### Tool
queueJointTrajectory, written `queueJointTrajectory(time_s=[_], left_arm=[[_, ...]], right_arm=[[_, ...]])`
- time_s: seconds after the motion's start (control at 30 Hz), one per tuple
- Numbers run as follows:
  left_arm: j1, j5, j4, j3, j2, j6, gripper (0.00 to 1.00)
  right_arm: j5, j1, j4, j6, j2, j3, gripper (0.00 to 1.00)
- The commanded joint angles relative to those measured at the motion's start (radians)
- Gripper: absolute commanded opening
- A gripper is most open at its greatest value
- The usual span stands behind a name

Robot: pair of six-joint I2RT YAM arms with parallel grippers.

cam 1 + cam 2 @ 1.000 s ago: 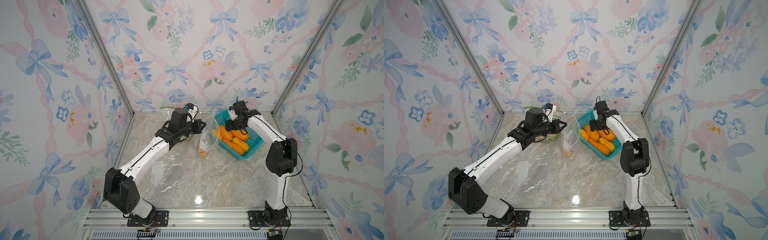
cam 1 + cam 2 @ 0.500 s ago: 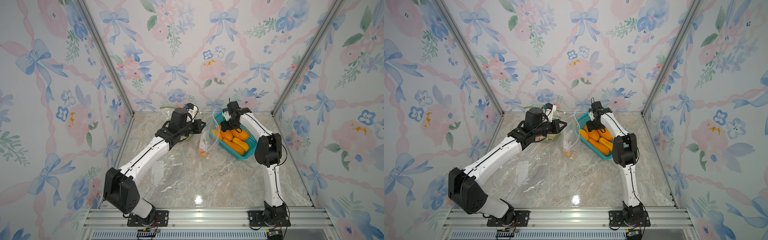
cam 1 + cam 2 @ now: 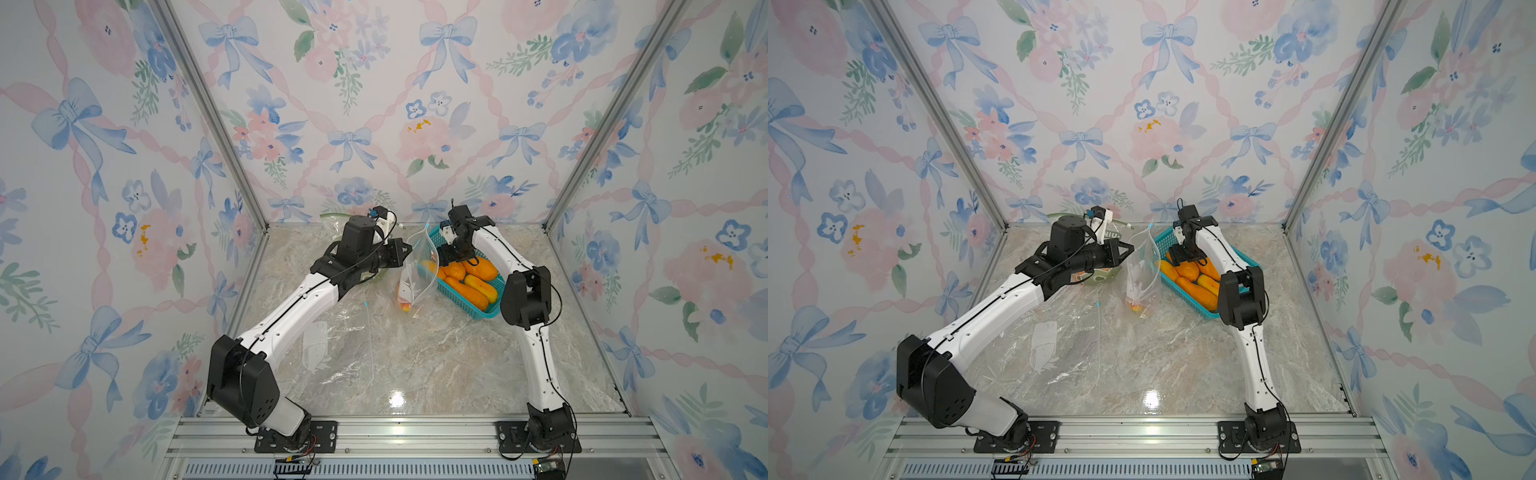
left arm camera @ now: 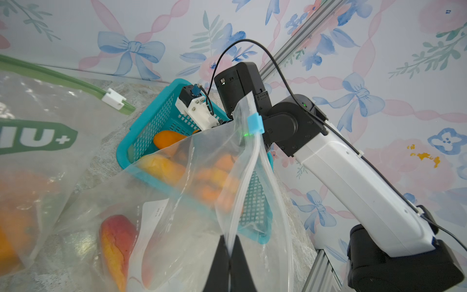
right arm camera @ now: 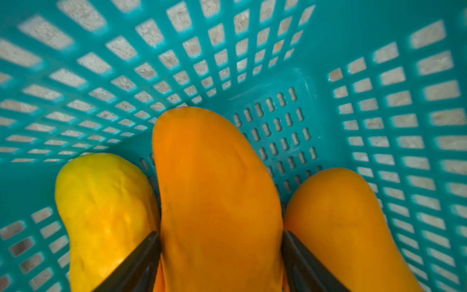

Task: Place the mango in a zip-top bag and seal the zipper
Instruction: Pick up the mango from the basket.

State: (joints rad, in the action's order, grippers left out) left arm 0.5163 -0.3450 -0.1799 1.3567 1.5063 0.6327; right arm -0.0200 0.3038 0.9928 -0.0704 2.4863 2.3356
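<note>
My left gripper (image 4: 228,249) is shut on the rim of a clear zip-top bag (image 4: 189,202) and holds it upright beside the basket, in both top views (image 3: 409,249) (image 3: 1131,249). The bag's mouth gapes, with its blue slider (image 4: 255,123) at the far end. A red-orange mango (image 4: 116,242) lies at the bag's bottom. My right gripper (image 5: 219,235) is down in the teal basket (image 5: 278,50), open, its fingers on either flank of an orange mango (image 5: 214,177). In a top view it hangs over the basket's far end (image 3: 455,259).
A yellow mango (image 5: 101,202) and another orange one (image 5: 341,227) lie either side of the flanked mango. A second bag with green print (image 4: 38,139) and green zipper sits behind my left arm. A flat empty bag (image 3: 316,345) lies on the marble table.
My right arm has folded at the elbow and its gripper has dropped lower into the basket, jaws a little wider. The left arm and the bag have not moved.
</note>
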Motion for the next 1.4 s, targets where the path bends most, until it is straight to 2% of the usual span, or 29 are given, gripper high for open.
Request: queueJointTrajectory(time_s=[0.0, 0.13, 0.2, 0.33, 0.6, 1.0, 1.23, 1.37], left_arm=[[-0.005, 0.006, 0.011, -0.005, -0.006, -0.011, 0.0], [-0.006, 0.006, 0.011, -0.006, -0.006, -0.008, 0.0], [-0.006, 0.006, 0.01, -0.004, -0.005, -0.008, 0.0], [-0.006, 0.004, 0.011, -0.003, -0.001, -0.008, 0.0], [-0.006, 0.008, 0.011, -0.001, 0.003, -0.006, 0.0], [0.001, 0.005, 0.012, 0.022, 0.028, -0.005, 0.0], [0.004, 0.008, 0.016, 0.04, 0.055, 0.002, 0.0], [0.005, 0.012, 0.017, 0.048, 0.067, 0.006, 0.0]], right_arm=[[0.01, 0.011, 0.043, -0.014, 0.065, 0.042, 0.85], [0.01, 0.011, 0.05, -0.017, 0.086, 0.065, 0.86], [0.009, 0.011, 0.051, -0.016, 0.092, 0.07, 0.83], [-0.004, 0.006, 0.055, -0.017, 0.092, 0.083, 0.68], [-0.01, 0.006, 0.035, 0.0, -0.013, 0.062, 0.51], [-0.033, 0.025, -0.391, 0.169, -0.592, -0.5, 0.47], [-0.06, 0.113, -0.663, 0.274, -0.886, -0.758, 0.47], [-0.089, 0.172, -0.847, 0.334, -0.983, -0.87, 0.44]])
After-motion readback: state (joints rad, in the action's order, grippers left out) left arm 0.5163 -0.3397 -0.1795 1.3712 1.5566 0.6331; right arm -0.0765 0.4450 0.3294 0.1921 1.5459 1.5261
